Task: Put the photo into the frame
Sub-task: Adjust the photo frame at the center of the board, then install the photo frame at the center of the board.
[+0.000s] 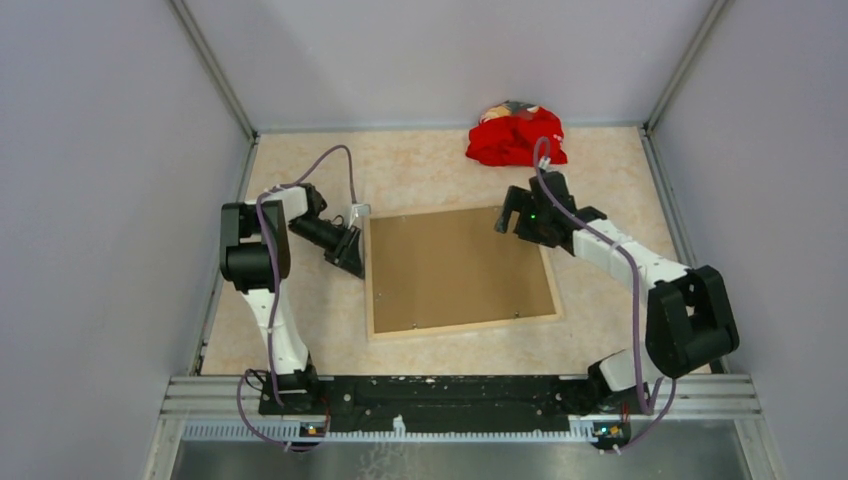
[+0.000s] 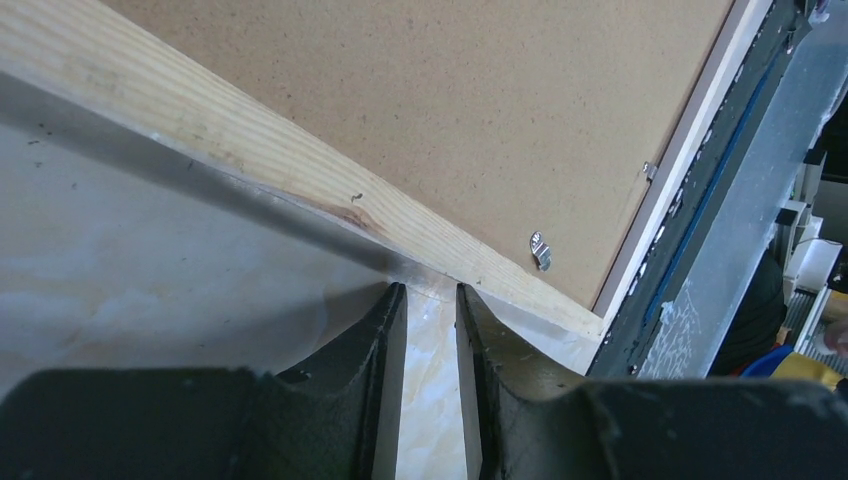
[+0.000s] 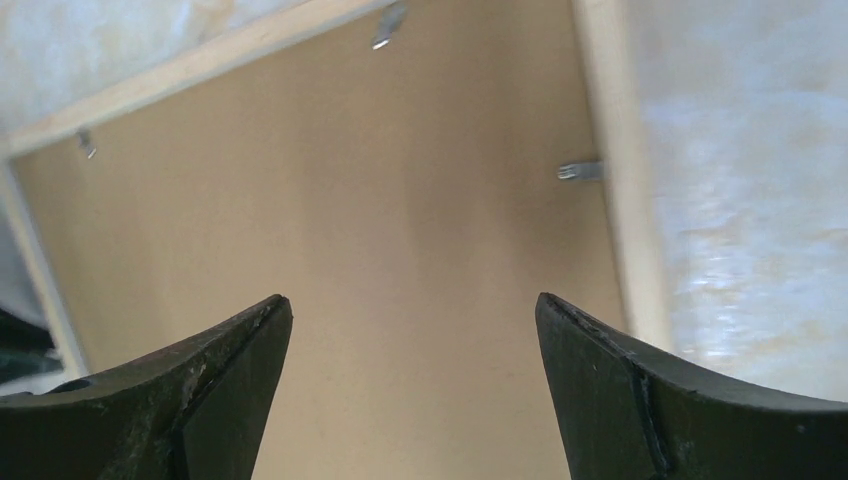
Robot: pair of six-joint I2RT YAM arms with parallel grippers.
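The frame lies face down in the middle of the table, its light wood back up. A plain brown backing board fills it. The photo is hidden. My left gripper is low at the frame's left rail. Its jaws are a narrow gap apart with only bare table between them, the tips just short of the rail. My right gripper hovers over the board's far right corner, wide open and empty. In the right wrist view the board and the right rail lie below it.
A red cloth bundle lies at the far edge of the table. Small metal tabs stick out from the rails over the board. Grey walls enclose the table. A small pale piece sits by the frame's far left corner.
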